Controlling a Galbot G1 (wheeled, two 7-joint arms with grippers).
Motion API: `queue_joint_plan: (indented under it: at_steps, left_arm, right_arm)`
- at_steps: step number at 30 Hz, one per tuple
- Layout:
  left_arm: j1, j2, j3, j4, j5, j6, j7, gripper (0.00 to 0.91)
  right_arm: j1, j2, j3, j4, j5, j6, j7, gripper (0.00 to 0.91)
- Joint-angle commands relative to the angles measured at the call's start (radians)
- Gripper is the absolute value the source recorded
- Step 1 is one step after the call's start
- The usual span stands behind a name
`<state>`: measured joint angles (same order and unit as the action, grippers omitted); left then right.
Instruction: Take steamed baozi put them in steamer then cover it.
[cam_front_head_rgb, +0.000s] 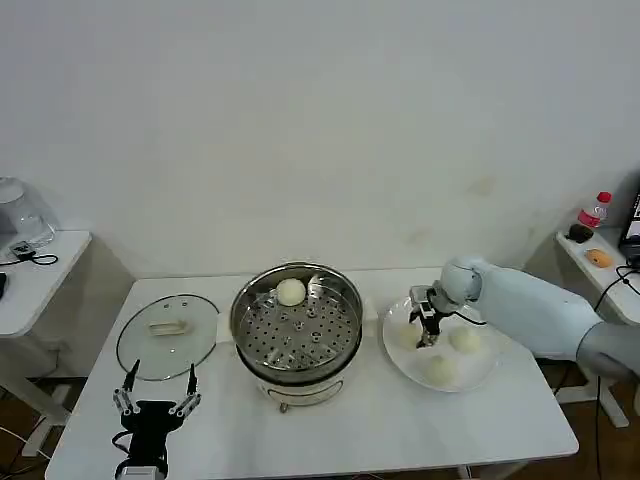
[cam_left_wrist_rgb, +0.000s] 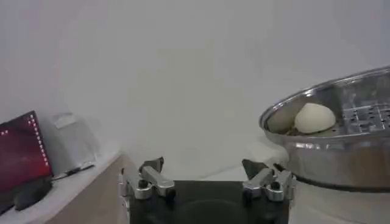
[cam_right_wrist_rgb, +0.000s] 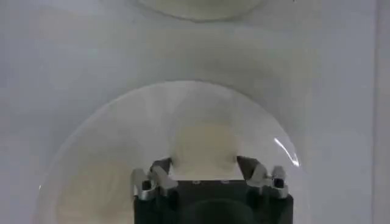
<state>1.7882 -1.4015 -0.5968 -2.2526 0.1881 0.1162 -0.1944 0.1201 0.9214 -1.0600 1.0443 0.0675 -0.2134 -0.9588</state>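
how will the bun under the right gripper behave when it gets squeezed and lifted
The bun looks soft and smooth, so it will probably dent under the open right gripper. Being round, it may roll on the flat plate if nudged. It is likely light.

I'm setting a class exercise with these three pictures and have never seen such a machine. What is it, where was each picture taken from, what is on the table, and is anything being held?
It is a two-armed robot. The head view looks down from its head; the other two come from cameras on its wrists.

On the white table stands a round shiny steel steamer with a perforated tray, holding one cream-white dough bun. On the robot's left lies a clear glass lid with a cream bar handle. On its right is a flat white plate with three more buns.

The right gripper is down over the plate, fingers open on either side of a bun, not yet closed on it. The left gripper waits open near the table's front edge, just in front of the lid. Nothing is held.
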Motion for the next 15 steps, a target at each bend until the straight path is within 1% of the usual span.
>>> queue_joint_plan:
  at_steps: [1, 5, 10, 15]
  left_arm:
    - [0.001, -0.001, 0.0, -0.003, 0.0, 0.0, -0.001, 0.907]
    - [0.004, -0.001, 0.002, -0.005, 0.004, 0.0, 0.0, 0.907]
    - [0.002, 0.001, 0.002, -0.004, 0.003, 0.002, 0.0, 0.907]
    - [-0.005, 0.004, 0.008, -0.002, 0.003, 0.003, 0.0, 0.907]
  right_arm:
    - [0.0, 0.005, 0.014, -0.008, -0.003, 0.002, -0.006, 0.524]
    - [0.09, -0.025, -0.017, 0.046, 0.03, -0.002, -0.011, 0.534]
    - [0.243, -0.064, -0.063, 0.115, 0.085, -0.014, -0.021, 0.544]
    - [0.424, -0.071, -0.128, 0.157, 0.15, -0.026, -0.026, 0.554]
